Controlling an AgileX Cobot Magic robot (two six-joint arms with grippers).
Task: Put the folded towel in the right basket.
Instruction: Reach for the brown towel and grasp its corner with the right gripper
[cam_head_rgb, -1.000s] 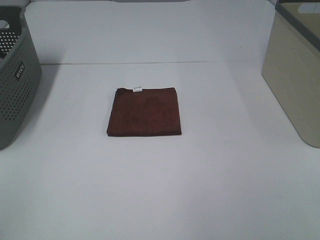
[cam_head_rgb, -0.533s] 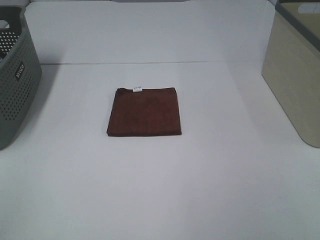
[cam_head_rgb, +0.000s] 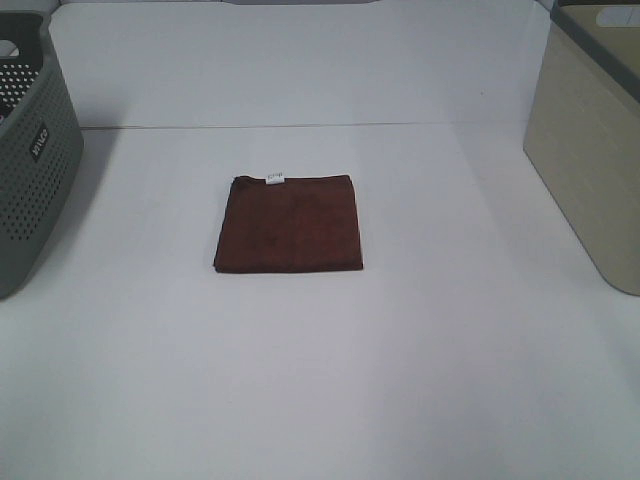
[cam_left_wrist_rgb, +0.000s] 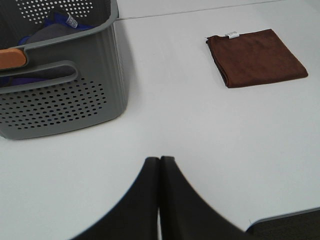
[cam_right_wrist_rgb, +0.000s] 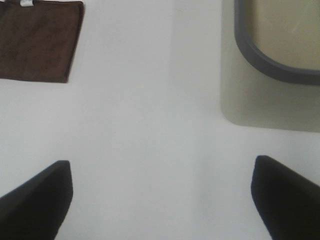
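A folded dark brown towel (cam_head_rgb: 289, 223) with a small white tag lies flat in the middle of the white table. It also shows in the left wrist view (cam_left_wrist_rgb: 256, 56) and the right wrist view (cam_right_wrist_rgb: 39, 41). The beige right basket (cam_head_rgb: 590, 150) with a grey rim stands at the right edge; the right wrist view shows its opening (cam_right_wrist_rgb: 280, 45). My left gripper (cam_left_wrist_rgb: 160, 162) is shut and empty, well short of the towel. My right gripper (cam_right_wrist_rgb: 162, 182) is wide open and empty, between the towel and the basket. Neither arm shows in the exterior view.
A grey perforated basket (cam_head_rgb: 30, 160) stands at the left edge; the left wrist view shows it (cam_left_wrist_rgb: 60, 95) holding dark and blue cloth and an orange item. The table's front edge (cam_left_wrist_rgb: 285, 217) shows near my left gripper.
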